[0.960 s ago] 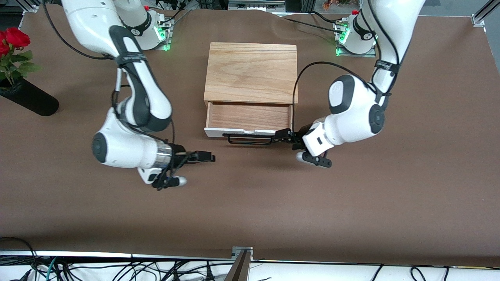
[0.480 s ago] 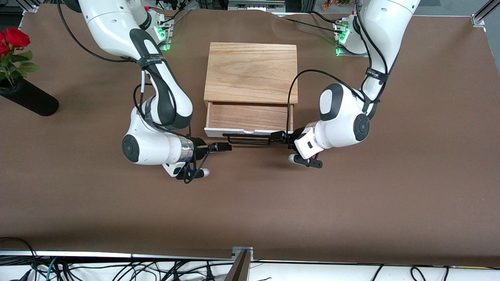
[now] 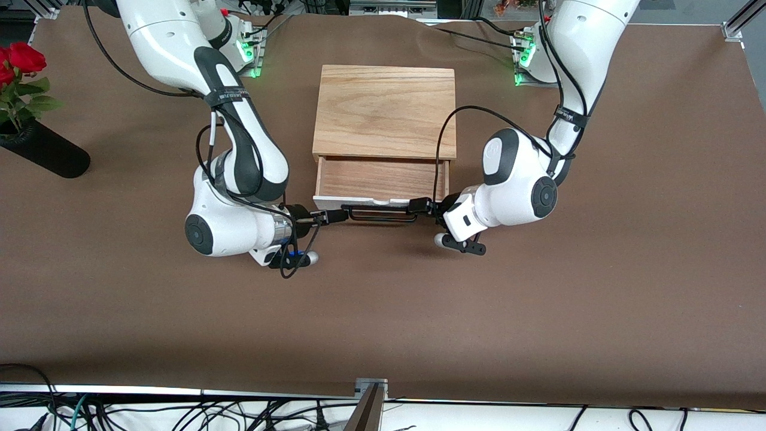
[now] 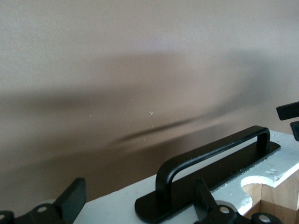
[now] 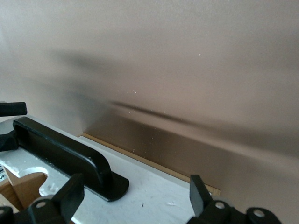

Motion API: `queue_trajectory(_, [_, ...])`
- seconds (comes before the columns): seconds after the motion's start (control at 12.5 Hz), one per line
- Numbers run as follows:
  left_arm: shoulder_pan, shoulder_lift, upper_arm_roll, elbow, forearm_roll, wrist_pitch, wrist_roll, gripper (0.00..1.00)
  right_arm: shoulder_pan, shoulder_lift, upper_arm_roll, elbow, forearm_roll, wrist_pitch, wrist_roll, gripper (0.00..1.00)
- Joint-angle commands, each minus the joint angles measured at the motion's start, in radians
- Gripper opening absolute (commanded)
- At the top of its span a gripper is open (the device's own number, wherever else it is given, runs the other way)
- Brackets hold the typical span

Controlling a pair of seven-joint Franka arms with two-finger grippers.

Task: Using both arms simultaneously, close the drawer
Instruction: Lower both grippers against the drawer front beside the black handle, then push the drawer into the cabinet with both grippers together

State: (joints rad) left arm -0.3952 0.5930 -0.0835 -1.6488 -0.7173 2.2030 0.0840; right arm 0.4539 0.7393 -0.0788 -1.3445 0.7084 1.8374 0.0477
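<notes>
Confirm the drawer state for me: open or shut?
Open. The drawer is pulled out of the oak box, its bare wooden floor showing; the white front panel stands clear of the box.

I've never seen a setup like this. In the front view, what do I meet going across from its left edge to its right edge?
Roses in a black vase → right gripper → drawer with its handle → left gripper.

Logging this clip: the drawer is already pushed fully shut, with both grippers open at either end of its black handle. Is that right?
Not quite. The drawer is not shut: in the front view its tray stands out of the oak box. The rest holds: the left gripper and the right gripper are open at either end of the black handle.
</notes>
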Motion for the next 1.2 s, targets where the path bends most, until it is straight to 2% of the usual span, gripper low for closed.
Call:
queue_trajectory(0.0, [0.004, 0.01, 0.002, 0.012, -0.03, -0.075, 0.01, 1.0, 0.008, -0.043, 0.004, -0.057, 0.013, -0.001, 0.015, 1.0])
queue_trajectory(0.88, [0.01, 0.007, 0.002, 0.012, -0.028, -0.144, 0.01, 1.0, 0.081, -0.144, 0.008, -0.243, 0.014, 0.019, 0.015, 1.0])
queue_trajectory(1.12, [0.016, 0.005, 0.004, 0.012, -0.028, -0.225, 0.01, 1.0, 0.104, -0.182, 0.013, -0.316, 0.019, 0.068, 0.015, 1.0])
